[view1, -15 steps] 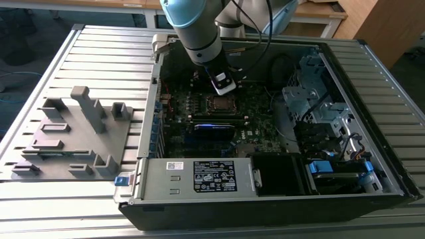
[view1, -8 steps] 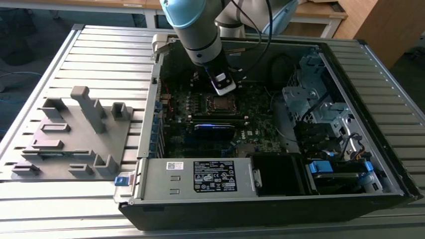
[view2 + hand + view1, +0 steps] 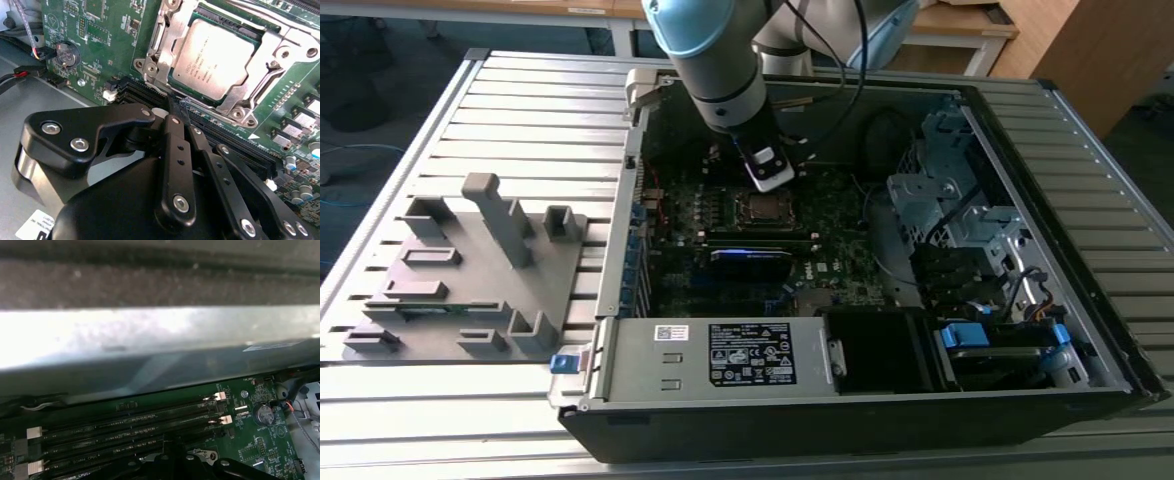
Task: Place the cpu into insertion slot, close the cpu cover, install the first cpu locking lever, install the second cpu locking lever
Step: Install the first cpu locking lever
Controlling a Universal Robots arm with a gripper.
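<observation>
One cpu, one cpu cover

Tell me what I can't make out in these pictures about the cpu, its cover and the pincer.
- The cpu sits under the cpu cover in the second wrist view; the insertion slot beneath is hidden by both.
- Locking levers: whether latched cannot be told; the frame's top edge cuts off the cover's far side.
- The pincer: its tips meet near the cover's edge; contact is unclear.
- In the exterior view the cpu is too small for detail.

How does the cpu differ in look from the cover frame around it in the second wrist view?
The cpu has a flat, dull silver-grey, unbroken top; the cpu cover is a shinier metal frame with a square window. The cpu lies inside that window, while the cover runs around its edges. Both are metal-toned, lie flat on the green board, and share the same tilt in that view.
</observation>
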